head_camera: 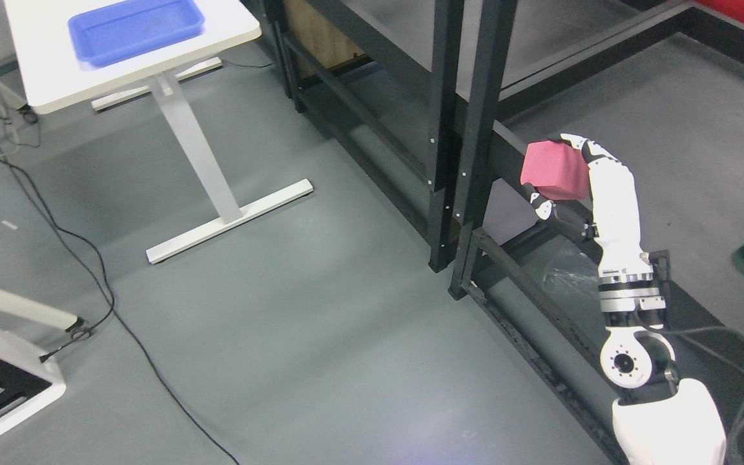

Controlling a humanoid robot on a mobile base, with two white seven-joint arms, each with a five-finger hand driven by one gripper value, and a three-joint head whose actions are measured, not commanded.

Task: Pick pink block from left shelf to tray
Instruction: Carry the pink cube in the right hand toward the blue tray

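While right robot hand (562, 174) clasps it | pink block (554, 170): cube-like, matte, tilted

Matt pink block (554, 172), glossy blue plastic tray (136, 29)

The pink block (554, 171) is a matte, rose-coloured cube with soft edges, slightly tilted, held off the floor in front of the dark shelf frame (469, 148). The blue tray (134, 28) is a shallow rectangle with a raised rim (nothing visible inside), lying flat on the white desk (49, 77) at upper left, well apart from the block.
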